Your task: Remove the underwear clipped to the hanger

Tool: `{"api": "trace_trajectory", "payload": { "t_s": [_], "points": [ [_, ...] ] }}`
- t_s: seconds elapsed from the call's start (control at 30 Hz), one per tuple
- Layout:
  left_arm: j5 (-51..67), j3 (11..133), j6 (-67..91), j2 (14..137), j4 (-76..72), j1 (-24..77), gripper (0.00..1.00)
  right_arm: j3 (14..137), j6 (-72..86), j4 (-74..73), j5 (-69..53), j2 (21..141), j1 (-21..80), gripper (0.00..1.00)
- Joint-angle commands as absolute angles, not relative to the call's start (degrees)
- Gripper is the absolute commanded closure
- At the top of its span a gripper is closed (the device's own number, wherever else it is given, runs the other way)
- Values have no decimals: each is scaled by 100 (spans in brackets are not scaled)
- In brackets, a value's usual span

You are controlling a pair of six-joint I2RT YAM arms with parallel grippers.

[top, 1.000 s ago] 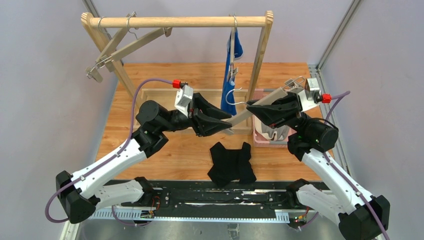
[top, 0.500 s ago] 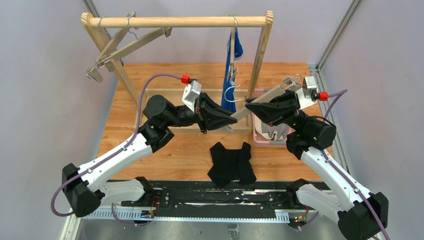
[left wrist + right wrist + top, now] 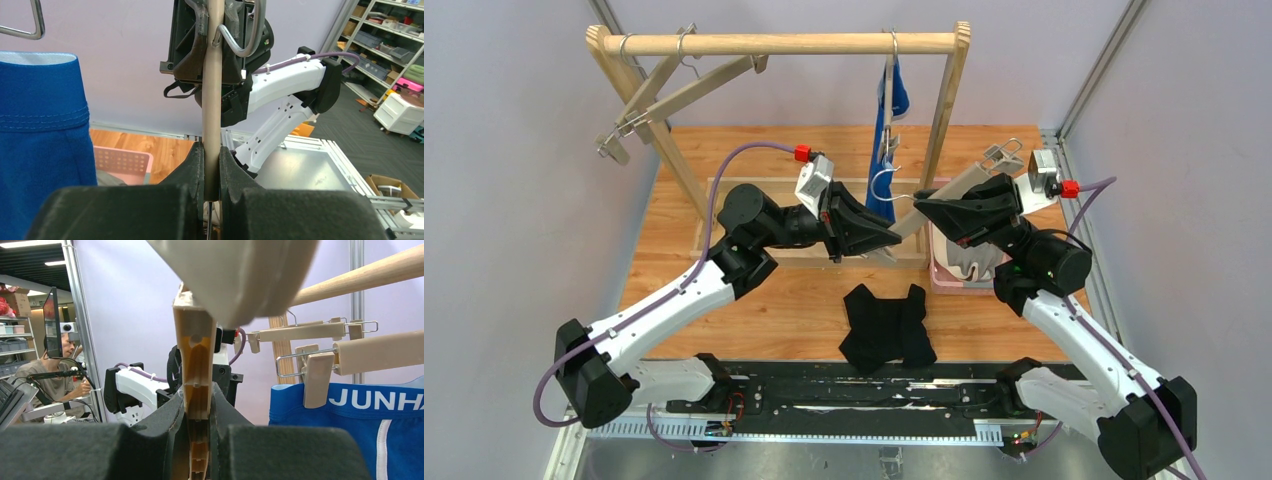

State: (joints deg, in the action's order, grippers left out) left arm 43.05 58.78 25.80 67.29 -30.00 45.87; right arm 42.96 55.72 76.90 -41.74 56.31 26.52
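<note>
Both grippers are shut on one bare beige hanger (image 3: 959, 182) held in the air between them. My left gripper (image 3: 896, 238) pinches its lower end (image 3: 211, 100), and my right gripper (image 3: 919, 203) clamps it near the metal hook (image 3: 196, 355). The bright blue underwear (image 3: 884, 140) hangs clipped to another hanger on the rack; it also shows in the left wrist view (image 3: 45, 150) and the right wrist view (image 3: 360, 430). The black underwear (image 3: 886, 325) lies flat on the table. The grey underwear (image 3: 969, 262) lies in the pink basket (image 3: 939, 282).
A wooden rack rod (image 3: 784, 43) spans the back, with two empty hangers (image 3: 689, 85) hooked at its left end. A shallow wooden tray (image 3: 754, 182) sits under the left arm. The rack's right post (image 3: 944, 110) stands just behind the held hanger.
The bare hanger has stayed almost in place. The left arm has moved only slightly to the right. The hook now sits next to the blue underwear.
</note>
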Motion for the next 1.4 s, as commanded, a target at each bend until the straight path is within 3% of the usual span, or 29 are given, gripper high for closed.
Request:
{"api": "trace_trajectory", "payload": {
  "t_s": [0.0,0.2,0.23,0.33,0.4,0.47,0.53,0.7,0.83,0.97,1.1,1.23,1.37],
  "points": [
    [4132,5950,2757,6794,-3111,4668,100,4395,5391,7682,-4501,5677,2771,100],
    [3929,5842,2588,6564,-3111,4667,100,4402,5062,7107,-4587,5550,2820,99],
    [3903,5837,2572,6524,-3100,4667,100,4390,4983,6980,-4588,5520,2829,95],
    [3874,5852,2554,6438,-3037,4669,100,4342,4797,6677,-4597,5441,2850,59],
    [3887,5858,2585,6394,-3032,4667,100,4314,4697,6519,-4553,5408,2862,41],
    [3894,5862,2621,6362,-3030,4667,100,4266,4647,6458,-4521,5390,2865,28],
    [3875,5847,2636,6319,-3026,4673,100,4230,4632,6447,-4525,5396,2873,23],
    [3712,5822,2371,6084,-2604,4667,100,4166,4579,6359,-4724,5360,2874,19],
    [3325,5889,1789,5634,-1459,4667,100,4119,4132,5555,-5024,5141,2879,18],
    [2629,6062,1116,4924,213,4667,100,4173,2733,3312,-5064,4674,3000,18],
    [1746,6529,469,4283,1946,4668,100,4367,1017,574,-4303,4320,3308,18],
    [1039,6901,459,3792,3131,4668,100,4354,206,-971,-3855,4231,3477,20],
    [450,7082,614,3440,3841,4671,100,4082,57,-1543,-3445,4153,3795,20]
  ]
}}
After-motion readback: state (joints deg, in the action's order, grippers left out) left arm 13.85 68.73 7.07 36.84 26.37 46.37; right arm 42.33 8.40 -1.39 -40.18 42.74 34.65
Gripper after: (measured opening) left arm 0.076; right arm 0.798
